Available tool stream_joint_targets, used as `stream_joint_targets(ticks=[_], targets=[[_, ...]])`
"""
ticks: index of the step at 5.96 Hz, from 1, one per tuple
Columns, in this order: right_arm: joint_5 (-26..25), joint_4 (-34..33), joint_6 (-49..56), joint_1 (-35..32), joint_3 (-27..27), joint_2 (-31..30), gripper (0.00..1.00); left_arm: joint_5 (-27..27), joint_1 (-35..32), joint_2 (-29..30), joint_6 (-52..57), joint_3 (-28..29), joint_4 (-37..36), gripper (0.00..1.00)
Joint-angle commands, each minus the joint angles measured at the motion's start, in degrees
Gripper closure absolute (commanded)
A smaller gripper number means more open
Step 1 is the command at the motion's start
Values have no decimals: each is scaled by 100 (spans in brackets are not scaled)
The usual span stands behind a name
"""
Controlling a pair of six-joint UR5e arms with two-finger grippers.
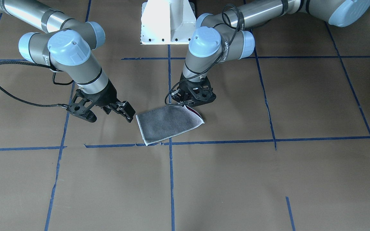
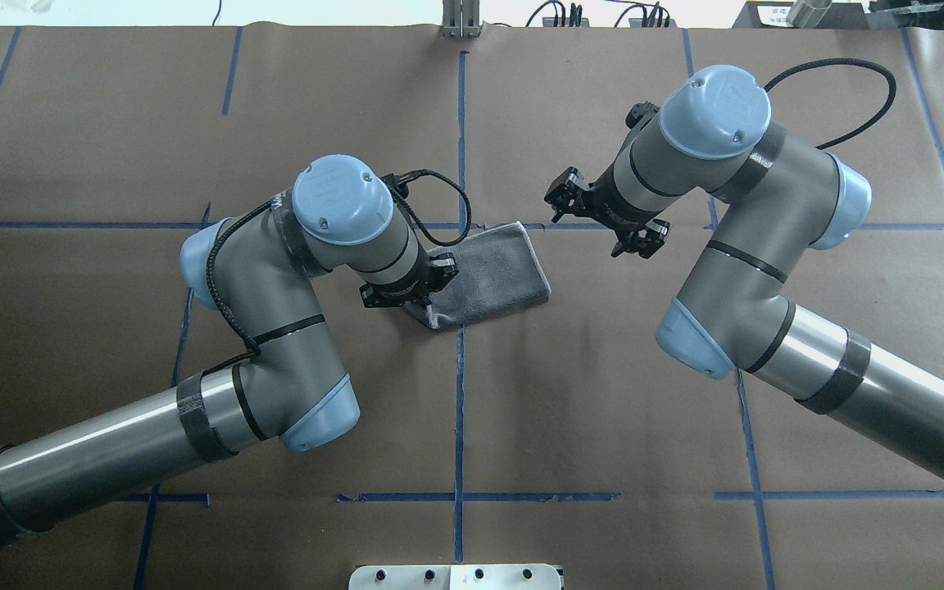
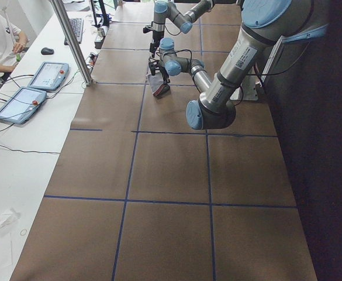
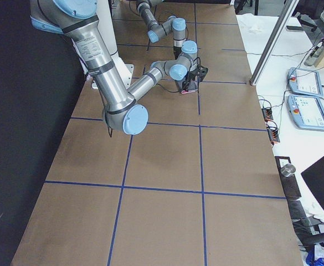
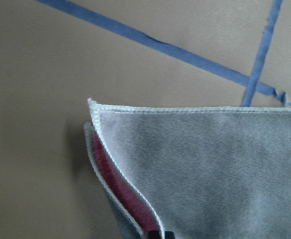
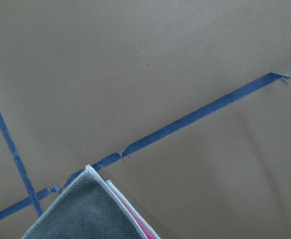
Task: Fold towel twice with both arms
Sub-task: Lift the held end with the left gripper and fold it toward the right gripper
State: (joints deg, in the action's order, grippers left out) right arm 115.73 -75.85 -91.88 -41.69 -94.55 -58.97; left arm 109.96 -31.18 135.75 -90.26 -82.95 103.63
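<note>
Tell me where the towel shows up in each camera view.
Front-facing: towel centre.
Overhead: centre.
Left: far top.
Right: far top.
Left wrist: lower right.
Right wrist: bottom left.
Shared landmark: blue tape cross beside it.

1. The table (image 2: pixel 603 385) is a brown surface divided into panels by blue tape (image 2: pixel 459 410).
2. The towel (image 2: pixel 498 270) lies folded near the centre, grey face up, across the centre tape line. Pale edging shows at its near corner.
3. The left arm (image 2: pixel 275 360) enters from the lower left. The left gripper (image 2: pixel 406 288) sits over the towel's near-left end; the wrist hides its jaws.
4. The right arm (image 2: pixel 767 270) enters from the lower right. The right gripper (image 2: pixel 601 220) hangs beside the towel's right edge, apart from it, with its fingers spread.
5. A black cable (image 2: pixel 841 70) loops off each wrist.
6. A white base plate (image 2: pixel 456 576) shows at the bottom edge.
</note>
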Motion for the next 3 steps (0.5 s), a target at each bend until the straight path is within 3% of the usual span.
stream_joint_targets(ticks=[1, 3], targets=[[28, 0, 178, -14, -333, -306, 0, -184, -37, 747, 17, 803, 25, 100], [203, 9, 416, -137, -459, -527, 0, -203, -89, 1277, -1, 1341, 78, 100]])
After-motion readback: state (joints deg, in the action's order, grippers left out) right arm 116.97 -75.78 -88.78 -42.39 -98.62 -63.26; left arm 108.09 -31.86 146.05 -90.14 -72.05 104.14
